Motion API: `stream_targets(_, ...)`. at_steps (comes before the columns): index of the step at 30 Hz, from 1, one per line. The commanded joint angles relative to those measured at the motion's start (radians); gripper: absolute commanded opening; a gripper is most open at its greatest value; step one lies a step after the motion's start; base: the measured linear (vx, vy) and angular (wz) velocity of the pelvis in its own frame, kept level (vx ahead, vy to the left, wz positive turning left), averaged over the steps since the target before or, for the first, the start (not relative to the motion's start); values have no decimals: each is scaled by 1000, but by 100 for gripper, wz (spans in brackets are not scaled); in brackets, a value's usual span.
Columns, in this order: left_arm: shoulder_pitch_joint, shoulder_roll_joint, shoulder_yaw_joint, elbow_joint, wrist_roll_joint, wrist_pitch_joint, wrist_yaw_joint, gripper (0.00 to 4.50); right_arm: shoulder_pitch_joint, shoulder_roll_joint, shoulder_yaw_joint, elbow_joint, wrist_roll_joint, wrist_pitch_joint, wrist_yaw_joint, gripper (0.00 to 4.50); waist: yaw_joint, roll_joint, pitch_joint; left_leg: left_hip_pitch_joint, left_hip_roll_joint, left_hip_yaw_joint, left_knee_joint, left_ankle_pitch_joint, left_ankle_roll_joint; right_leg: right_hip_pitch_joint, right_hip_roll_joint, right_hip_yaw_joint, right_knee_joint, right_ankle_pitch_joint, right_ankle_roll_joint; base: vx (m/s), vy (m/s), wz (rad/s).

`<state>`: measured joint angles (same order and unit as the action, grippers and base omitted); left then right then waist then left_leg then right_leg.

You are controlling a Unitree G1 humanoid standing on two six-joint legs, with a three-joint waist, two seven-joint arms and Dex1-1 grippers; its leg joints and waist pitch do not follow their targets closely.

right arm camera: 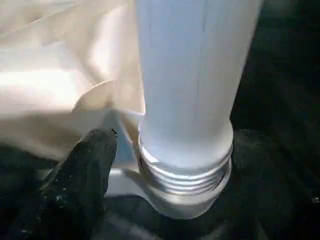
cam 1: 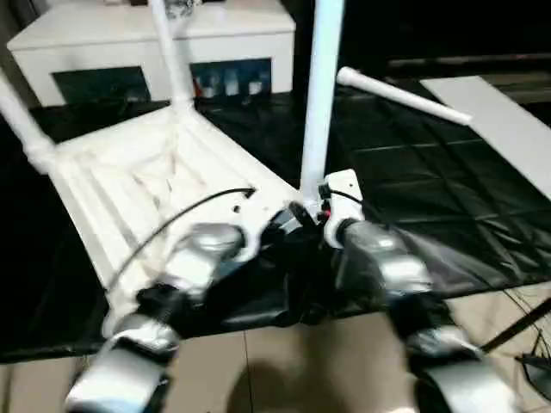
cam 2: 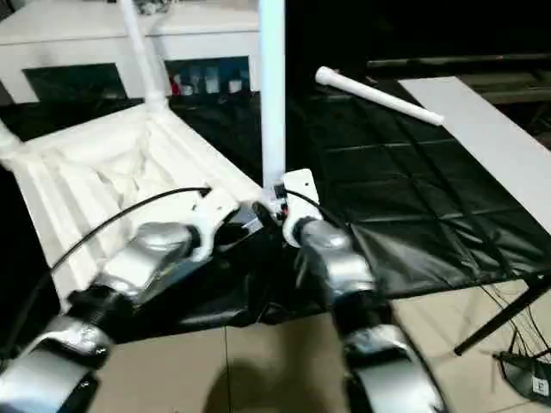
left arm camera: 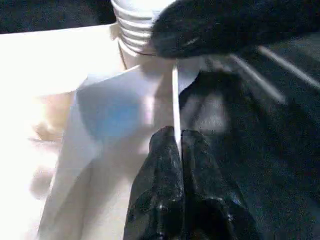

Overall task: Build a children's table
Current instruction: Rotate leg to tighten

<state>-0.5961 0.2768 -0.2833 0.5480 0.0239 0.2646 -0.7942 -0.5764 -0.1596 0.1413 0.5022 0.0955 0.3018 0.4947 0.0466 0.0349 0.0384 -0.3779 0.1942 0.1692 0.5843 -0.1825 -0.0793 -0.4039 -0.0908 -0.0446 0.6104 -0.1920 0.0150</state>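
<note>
The tabletop [cam 1: 146, 185] lay upside down on the black mat [cam 1: 413, 181], ribs facing up, with two legs already standing in its far corner sockets. A third leg [cam 2: 272, 95] stood upright in the corner socket nearest the robot, and in the right wrist view a band of its thread [right arm camera: 185, 175] still showed above the socket rim, so it looked only partly screwed home.

The left claw [left arm camera: 177, 145] was clenched on the tabletop's thin edge beside that socket. The right claw [right arm camera: 165, 165] sat around the leg's base with its fingers [right arm camera: 82, 170] spread and not clamping.

With nothing gripping the leg, a half-seated thread could let it lean or cross-thread when turning resumed. A slip of the left claw off that narrow edge would let the tabletop spin with the leg. The fourth leg [cam 1: 400, 99] lay on the mat, well beyond the tabletop.
</note>
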Motion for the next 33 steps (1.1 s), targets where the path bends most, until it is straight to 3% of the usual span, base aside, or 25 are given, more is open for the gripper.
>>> stream_targets(1, 41, 23, -44, -54, -39, -66, -139, 0, 13, -39, 36, -68, 16, 4, 113, 386, 8, -7, -62, 5, 23, 0, -63, -127, 77, 56, -39, 27, -57, 2, -255, 0, 0, 0)
stream_targets(6, 94, 105, -70, -135, -87, -80, -303, 0, 74, -203, 119, -181, 32, -19, 405, 386, 26, -5, -62, 17, 30, 6, -59, -144, 83, 49, -33, 28, -52, 27, -275, 0, 0, 0)
stream_targets(13, 108, 145, -42, -174, -120, -55, -386, 0, 88, -290, 162, -240, 62, 8, 581, 386, 37, -17, -55, 15, 30, 9, -63, -199, 59, 46, -41, 35, -60, -102, -250, 0, 0, 0)
stream_targets(19, 97, 157, -41, -146, -101, -85, -380, 0, 72, -252, 162, -192, 39, -9, 537, 386, 38, -20, -57, 12, 28, 8, -61, -165, 53, 45, -42, 34, -58, -103, -245, 0, 0, 0)
stream_targets(21, 97, 157, -38, -146, -101, -83, -383, 0, 72, -247, 167, -187, 33, -10, 537, 352, 37, -19, -58, 12, 27, 7, -61, -158, 52, 45, -40, 34, -56, -95, -246, 0, 0, 0)
stream_targets(24, 98, 158, -37, -150, -94, -78, -388, 0, 76, -246, 179, -182, 19, -11, 537, 347, 39, -19, -59, 12, 27, 8, -59, -145, 55, 46, -40, 33, -54, -74, -248, 0, 0, 0)
stream_targets(26, 99, 159, -37, -150, -94, -78, -390, 0, 76, -249, 184, -175, 6, -16, 531, 315, 39, -20, -59, 10, 26, 8, -58, -132, 60, 48, -39, 33, -52, -55, -251, 0, 0, 0)
stream_targets(33, 98, 164, -39, -145, -92, -81, -396, 0, 74, -250, 190, -148, -28, -44, 513, 276, 38, -17, -60, 11, 26, 8, -57, -139, 59, 48, -39, 32, -52, -59, -252, 0, 0, 0)
